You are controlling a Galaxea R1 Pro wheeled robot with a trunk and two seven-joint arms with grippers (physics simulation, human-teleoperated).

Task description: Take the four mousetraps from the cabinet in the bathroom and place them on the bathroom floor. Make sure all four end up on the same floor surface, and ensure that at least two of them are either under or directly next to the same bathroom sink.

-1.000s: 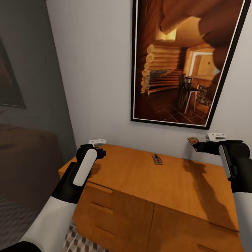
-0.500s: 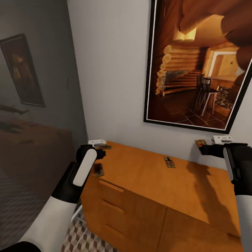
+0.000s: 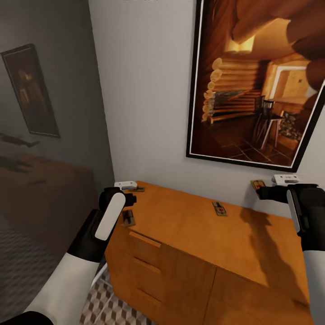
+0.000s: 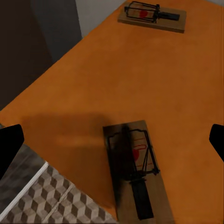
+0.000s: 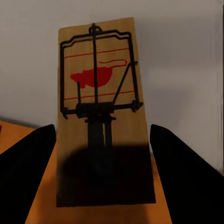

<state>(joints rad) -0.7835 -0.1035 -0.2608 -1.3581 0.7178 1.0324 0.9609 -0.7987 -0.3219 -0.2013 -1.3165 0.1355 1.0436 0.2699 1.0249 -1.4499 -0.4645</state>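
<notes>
Three mousetraps lie on the cabinet [image 3: 189, 234] top: one by its edge [image 4: 133, 172] under the left gripper [image 3: 127, 197] (jaws spread, empty), while the right gripper [image 3: 262, 192] clamps another [image 5: 100, 112], apparently for carrying floorward.

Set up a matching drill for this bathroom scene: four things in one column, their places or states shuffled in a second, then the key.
Things
1. small flat wooden mousetrap with a red mouse print
2. second mousetrap
3. low orange-brown wooden cabinet
4. black-framed log-cabin picture

Places or states
A. hangs on the white wall
B. lies flat mid-top of the cabinet
C. stands against the wall, on the cube-patterned tile floor
D. held up off the cabinet between the right gripper's fingers

Pairs: 1-D, 2-B, 3-C, 4-A
</notes>
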